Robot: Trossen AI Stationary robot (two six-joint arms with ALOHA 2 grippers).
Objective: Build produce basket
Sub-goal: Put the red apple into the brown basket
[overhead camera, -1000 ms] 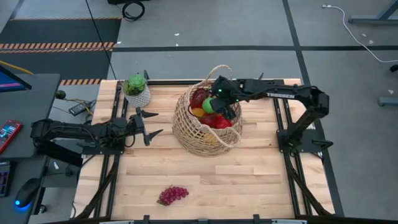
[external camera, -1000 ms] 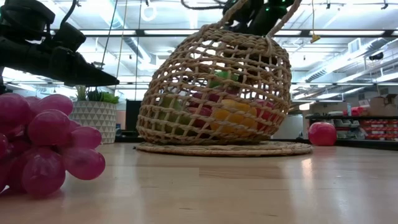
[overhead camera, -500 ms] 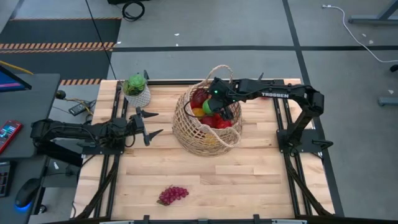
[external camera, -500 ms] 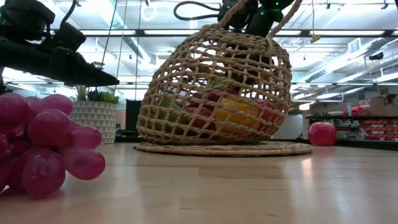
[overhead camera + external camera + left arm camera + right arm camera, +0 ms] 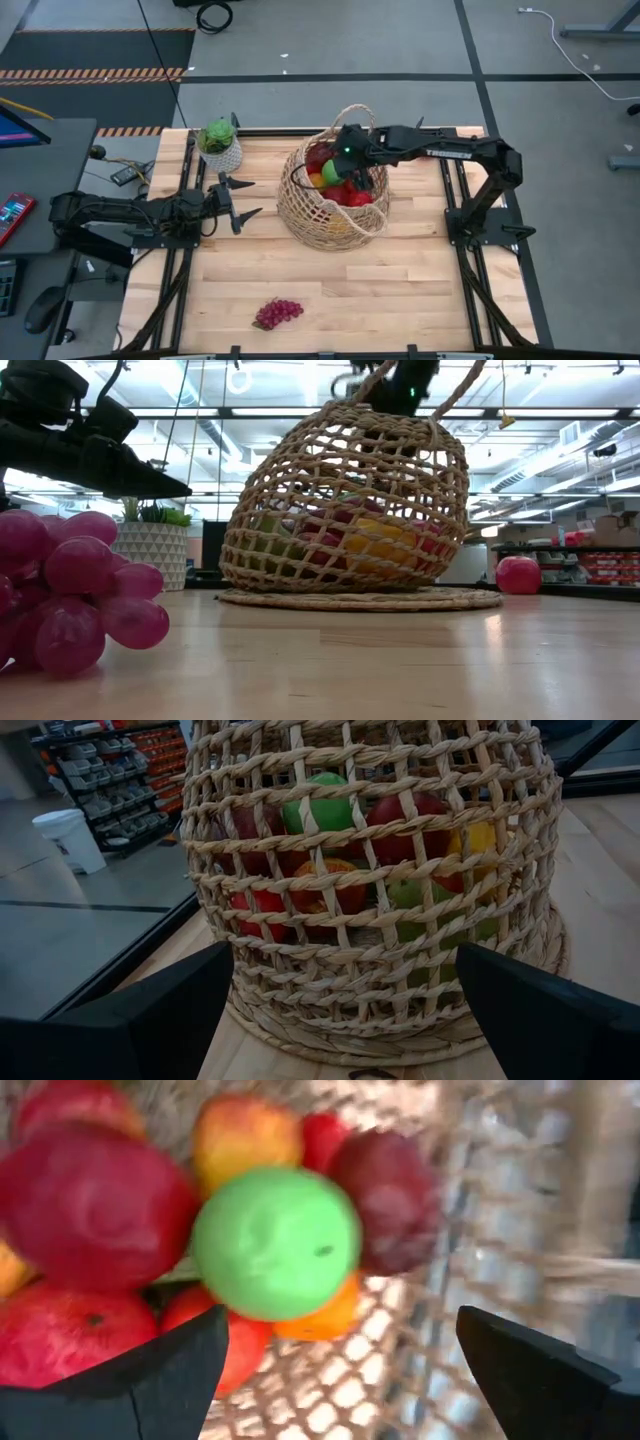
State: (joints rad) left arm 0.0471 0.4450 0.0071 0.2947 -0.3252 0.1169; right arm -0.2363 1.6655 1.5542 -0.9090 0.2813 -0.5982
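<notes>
From above, my right gripper (image 5: 352,172) hangs over the mouth of the basket (image 5: 300,215), which stands near the middle of the table (image 5: 400,280) toward its far edge. Red, orange and green produce fills it, with a green apple (image 5: 333,170) on top, just beside my fingers. My left gripper (image 5: 238,203) waits left of the basket, fingers spread, apart from the weave. 1 grape bunch (image 5: 277,313) lies alone near the table's front edge, well apart from the basket. 1 potted plant (image 5: 219,143) stands at the far left corner.

At table height, the grape bunch (image 5: 65,590) fills the near left, and the basket (image 5: 300,575) rises behind it with yellow and red produce showing through the weave. My right arm reaches in at the basket's top. 1 red ball (image 5: 518,575) sits in the room behind.

Through my left wrist camera, the basket wall (image 5: 330,990) stands close ahead between my 2 spread fingers (image 5: 150,1020), touching neither.

Through my right wrist camera, my fingers (image 5: 150,1375) stand wide apart and pinch nothing; the green apple (image 5: 276,1242) rests on red apples and an orange (image 5: 325,1315) below.
</notes>
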